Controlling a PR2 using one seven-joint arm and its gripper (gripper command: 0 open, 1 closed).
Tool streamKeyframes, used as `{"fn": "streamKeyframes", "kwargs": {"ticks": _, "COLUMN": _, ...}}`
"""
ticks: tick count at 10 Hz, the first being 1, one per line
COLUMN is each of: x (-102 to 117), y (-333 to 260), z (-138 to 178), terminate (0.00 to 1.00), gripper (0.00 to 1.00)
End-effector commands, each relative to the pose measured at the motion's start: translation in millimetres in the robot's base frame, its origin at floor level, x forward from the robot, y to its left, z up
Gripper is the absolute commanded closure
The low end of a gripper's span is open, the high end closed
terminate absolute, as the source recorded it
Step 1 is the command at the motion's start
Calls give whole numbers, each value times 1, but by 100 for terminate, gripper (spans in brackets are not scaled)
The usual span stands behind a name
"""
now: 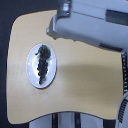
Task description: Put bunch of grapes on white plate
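The small elongated bunch of dark purple-black grapes (42, 63) lay on the oval glossy white plate (33, 75), its green stem end toward 12 o'clock. The plate sat on the pale wooden desk (85, 85). The grey gripper (54, 30) hung at 1 o'clock, apart from the plate; whether clenched or released, I could not tell

The exterior view is small, soft and blocky, with every edge smeared. Even, bright light falls on the pale wooden table (80, 75), and the gripper (52, 31) throws a faint, diffuse shadow just below itself. Beyond the gripper the background drops to near black, and the white plate (32, 75) shows only mild glare
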Motion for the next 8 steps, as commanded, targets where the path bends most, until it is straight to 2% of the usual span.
{"fn": "streamKeyframes", "kwargs": {"ticks": 1, "x": -6, "y": -152, "z": 42, "terminate": 0, "gripper": 0}}
{"fn": "streamKeyframes", "kwargs": {"ticks": 7, "x": -8, "y": -252, "z": 55, "terminate": 0, "gripper": 0}}
{"fn": "streamKeyframes", "kwargs": {"ticks": 8, "x": -13, "y": -260, "z": 51, "terminate": 100, "gripper": 0}}
